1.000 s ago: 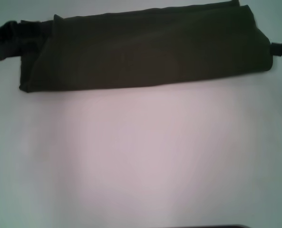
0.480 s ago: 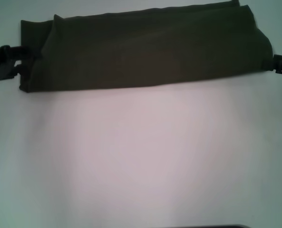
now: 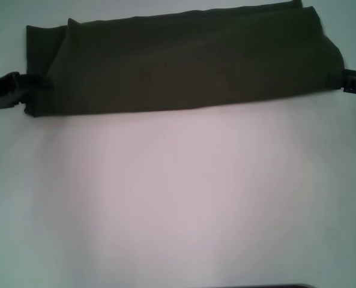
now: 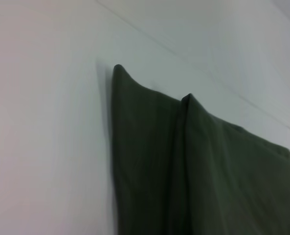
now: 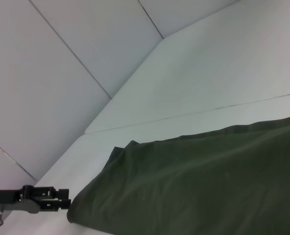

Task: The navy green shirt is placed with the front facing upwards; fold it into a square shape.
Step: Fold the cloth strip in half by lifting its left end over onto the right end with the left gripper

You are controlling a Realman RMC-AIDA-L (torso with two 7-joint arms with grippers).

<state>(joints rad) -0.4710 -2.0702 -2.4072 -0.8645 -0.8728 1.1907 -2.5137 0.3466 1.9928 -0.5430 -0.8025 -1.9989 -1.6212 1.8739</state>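
- The left gripper (image 3: 23,81) is seen at the left edge of the head view, level with the lower part of the shirt's left end and touching or just beside it; whether it is wide, narrow or holding cloth cannot be told
- The right gripper (image 3: 346,81) is seen at the right edge of the head view, just at the right end of the cloth; its opening cannot be told either. The dark gripper at the lower left of the right wrist view is taken to be the far arm's, at the other end of the cloth
- The navy green shirt (image 3: 184,63) lies across the top of the head view as a long, layered band on the white tabletop (image 3: 178,204), plain olive side up, with no lettering or collar visible
- In the left wrist view two stacked layers with pointed corners are shown (image 4: 184,161), so the end is thick
- The step in hand is judged to be taking up the two short ends for a crosswise fold
- All layers at each end should be caught together, low against the tabletop, so none slips out
- Both ends should be raised evenly and one carried over the other with edges lined up, so that a square results
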